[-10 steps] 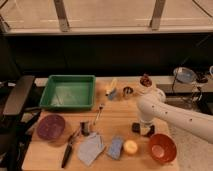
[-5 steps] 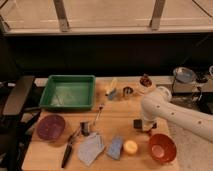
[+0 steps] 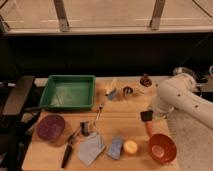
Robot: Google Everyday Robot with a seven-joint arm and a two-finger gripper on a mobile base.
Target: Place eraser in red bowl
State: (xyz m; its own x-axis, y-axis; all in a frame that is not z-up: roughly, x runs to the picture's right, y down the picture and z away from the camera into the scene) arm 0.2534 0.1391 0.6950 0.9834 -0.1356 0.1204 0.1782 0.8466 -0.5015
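The red bowl (image 3: 162, 148) stands at the front right of the wooden table (image 3: 120, 117), orange-red with a paler inside. My white arm reaches in from the right. My gripper (image 3: 147, 119) hangs above the table, just up and left of the bowl. It is shut on the eraser (image 3: 146, 116), a small black block held clear of the table top. An orange-tinted part shows just below the block.
A green tray (image 3: 67, 92) sits at the back left and a purple bowl (image 3: 50, 127) at the front left. A black-handled tool (image 3: 69, 151), grey-blue cloth (image 3: 91, 148), light blue sponge (image 3: 116, 146) and yellow round item (image 3: 130, 146) line the front. Small items (image 3: 127, 91) stand at the back.
My gripper has moved up with the black eraser. Nothing else on the table has moved.
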